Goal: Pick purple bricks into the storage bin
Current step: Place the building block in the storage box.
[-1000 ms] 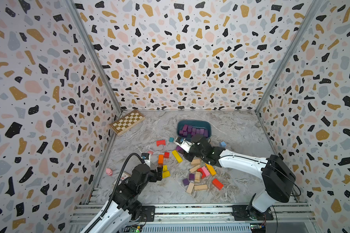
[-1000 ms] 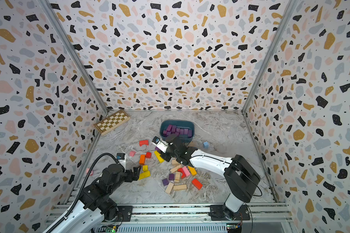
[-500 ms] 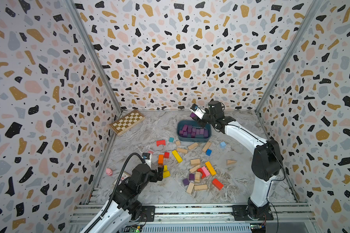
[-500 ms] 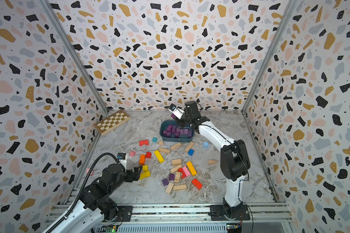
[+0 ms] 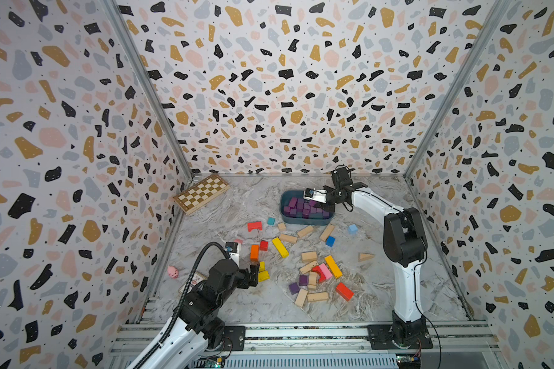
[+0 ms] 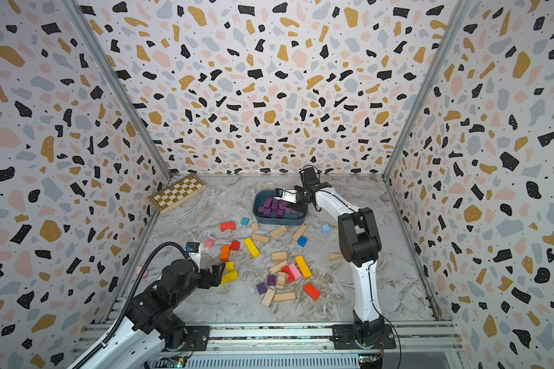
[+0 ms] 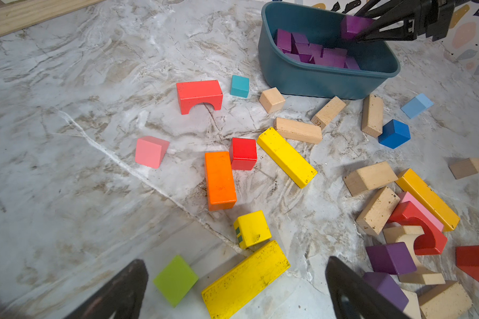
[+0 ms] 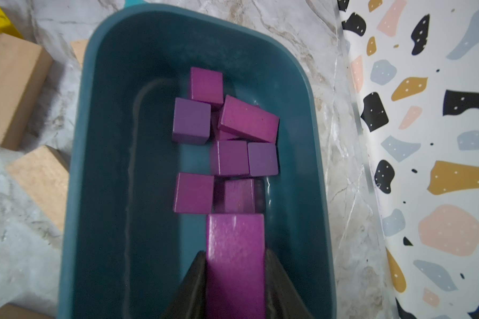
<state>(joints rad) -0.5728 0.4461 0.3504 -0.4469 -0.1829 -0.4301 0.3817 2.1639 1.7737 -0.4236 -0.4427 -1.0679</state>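
Two purple bricks (image 5: 303, 280) lie loose in the near pile in both top views. They are closer to the left gripper (image 5: 254, 272), which hangs wide open and empty beside the yellow blocks (image 5: 263, 275). The right gripper (image 5: 316, 203) is over the right end of the bin (image 5: 307, 221), well apart from them. A second earlier it was down among the mid-table blocks, and half a second ago it was high above the bin's back rim. Now it sits lower, over the interior. The left arm has not moved.

Left wrist: the jaws stand wide apart with nothing between them, and the same two bricks sit just off one finger. Far off, the right fingers pinch a held brick (image 7: 353, 26) above the bin.

Right wrist: the jaws are closed tight on the held brick, a bar whose long axis runs along the fingers and along the bin's length. The bin floor lies straight below it and the binned heap (image 8: 248, 118) just past its tip, so a release should land it inside.
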